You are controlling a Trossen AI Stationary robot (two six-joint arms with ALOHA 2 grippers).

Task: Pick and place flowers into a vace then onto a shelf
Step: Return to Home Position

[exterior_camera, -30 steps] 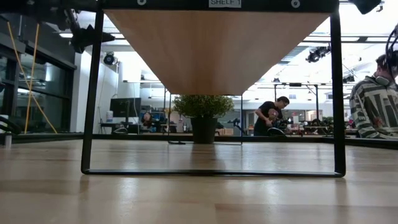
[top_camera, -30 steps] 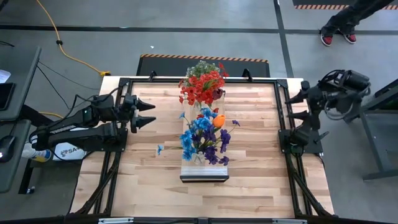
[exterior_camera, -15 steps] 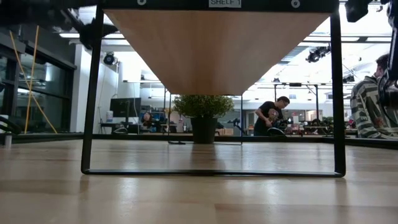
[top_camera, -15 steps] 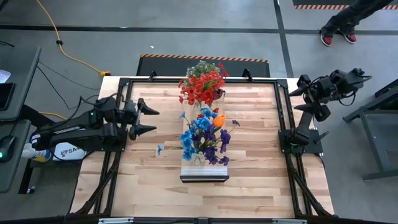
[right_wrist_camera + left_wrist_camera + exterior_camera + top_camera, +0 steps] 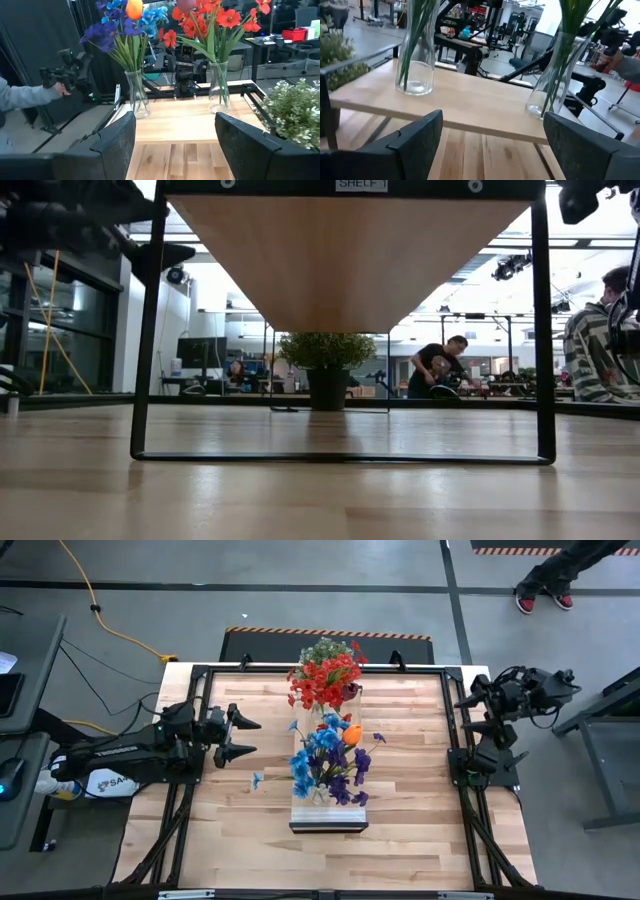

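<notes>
Flowers (image 5: 325, 755) are being held in two glass vases (image 5: 136, 95) on the shelf (image 5: 470, 105): top-heavy, fragile, probably best gripped low on the glass. Left claw (image 5: 248, 737) and right claw (image 5: 174, 117) are being held wide, empty.

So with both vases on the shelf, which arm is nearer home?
Right, probably. The right tool is open, empty and at the table edge; the left tool hangs over it beside the shelf.

2 vases (image 5: 136, 100) (image 5: 218, 95) w/ flowers (image 5: 220, 17), 1 shelf (image 5: 180, 122), 1 potted plant (image 5: 292, 112).
</notes>
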